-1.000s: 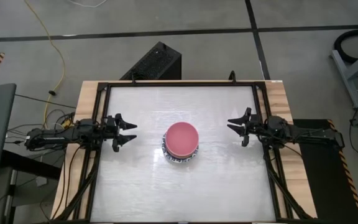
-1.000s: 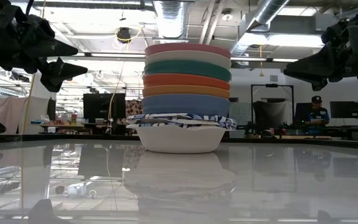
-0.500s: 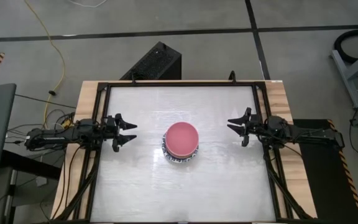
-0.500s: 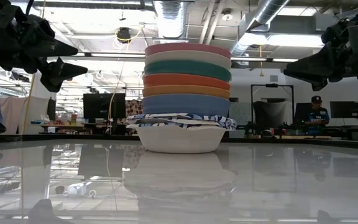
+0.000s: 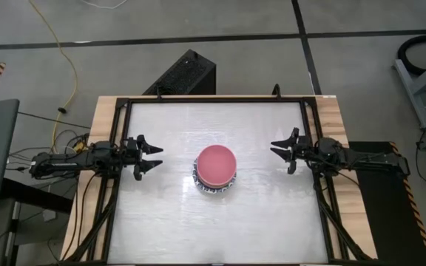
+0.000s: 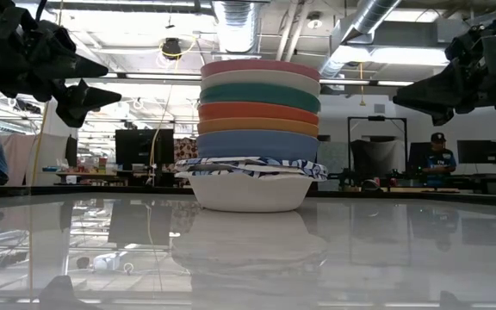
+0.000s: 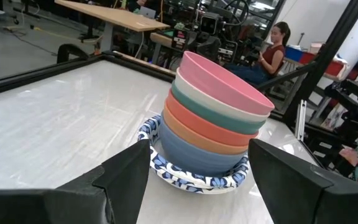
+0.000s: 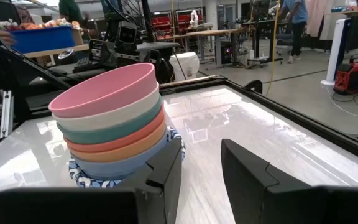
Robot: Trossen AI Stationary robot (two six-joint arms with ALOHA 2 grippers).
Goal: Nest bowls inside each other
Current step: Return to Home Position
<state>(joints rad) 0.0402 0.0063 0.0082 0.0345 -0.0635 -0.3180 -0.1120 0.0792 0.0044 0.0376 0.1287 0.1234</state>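
The bowl stack (image 6: 259, 129), pink bowl (image 5: 217, 164) uppermost, stands mid-surface (image 5: 198, 222). Left end effector (image 5: 157, 157) and right end effector (image 5: 275, 150) hang released, well apart on either side. Risk: the patterned lower bowls appear unevenly seated, so a jolt could topple the stack.

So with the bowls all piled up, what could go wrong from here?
Possibly two things. The stack of bowls is tall, and in the low view the blue-patterned rims near its base look uneven, so a bump to the table might tip it. The left end effector and right end effector hang open at about stack height; a sideways swing could clip the pink bowl.
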